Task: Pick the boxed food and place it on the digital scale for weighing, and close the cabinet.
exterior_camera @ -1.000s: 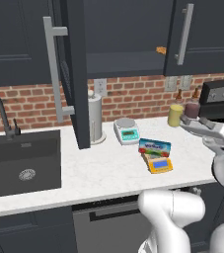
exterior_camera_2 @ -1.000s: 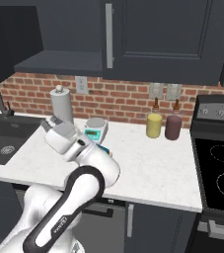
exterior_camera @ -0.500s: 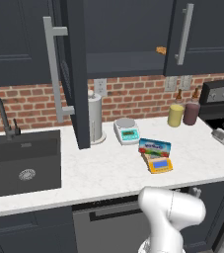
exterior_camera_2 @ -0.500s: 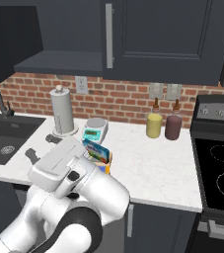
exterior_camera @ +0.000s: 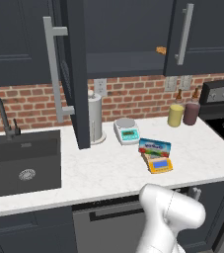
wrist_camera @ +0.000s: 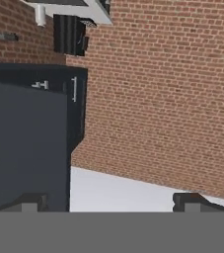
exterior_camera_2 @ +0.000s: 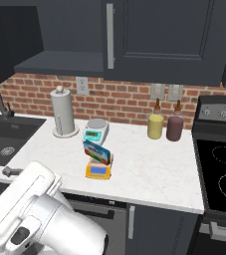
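Blue boxed food [exterior_camera: 154, 147] seemingly leans on digital scale [exterior_camera: 160, 164].

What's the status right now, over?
Gripper open, holding nothing, facing a brick wall. Boxed food already leaning on the digital scale. Cabinet door still open. Nothing in the way.

A glossy white arm [exterior_camera: 170, 217] filled the foreground, built of fat rounded segments with smooth shells. Dark seams ringed its joints [exterior_camera_2: 21, 235]. Two small dark, blocky finger tips [wrist_camera: 192, 201] poked up in the hand view.
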{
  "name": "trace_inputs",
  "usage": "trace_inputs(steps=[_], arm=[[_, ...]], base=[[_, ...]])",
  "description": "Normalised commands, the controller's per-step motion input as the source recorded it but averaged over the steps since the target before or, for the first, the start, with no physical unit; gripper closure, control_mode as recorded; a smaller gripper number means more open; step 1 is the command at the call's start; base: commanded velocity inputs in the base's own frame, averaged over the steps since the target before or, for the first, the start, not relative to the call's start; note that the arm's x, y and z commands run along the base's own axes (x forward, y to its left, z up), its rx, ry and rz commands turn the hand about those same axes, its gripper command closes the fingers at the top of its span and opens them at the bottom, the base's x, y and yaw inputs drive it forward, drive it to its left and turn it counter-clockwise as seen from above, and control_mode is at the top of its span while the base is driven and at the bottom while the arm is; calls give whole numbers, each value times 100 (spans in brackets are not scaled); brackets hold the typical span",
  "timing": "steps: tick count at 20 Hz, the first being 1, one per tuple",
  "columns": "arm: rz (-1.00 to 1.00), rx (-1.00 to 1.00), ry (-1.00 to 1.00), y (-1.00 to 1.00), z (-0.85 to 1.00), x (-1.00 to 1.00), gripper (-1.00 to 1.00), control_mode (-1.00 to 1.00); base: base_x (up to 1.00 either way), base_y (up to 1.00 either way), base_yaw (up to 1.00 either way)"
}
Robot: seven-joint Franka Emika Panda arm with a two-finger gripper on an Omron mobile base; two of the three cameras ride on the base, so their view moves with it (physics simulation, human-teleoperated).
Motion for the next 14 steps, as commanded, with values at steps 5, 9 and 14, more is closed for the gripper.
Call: trace_inputs(steps=[5,9,14], arm=[[-21,1,-32,100,-41,-59,-100,-100],[-25,0,-5,100,-44,-12,-100,-100],[-32,0,-4,100,-42,1,-100,-100]], base=[[0,0,0],[0,0,0],[0,0,0]])
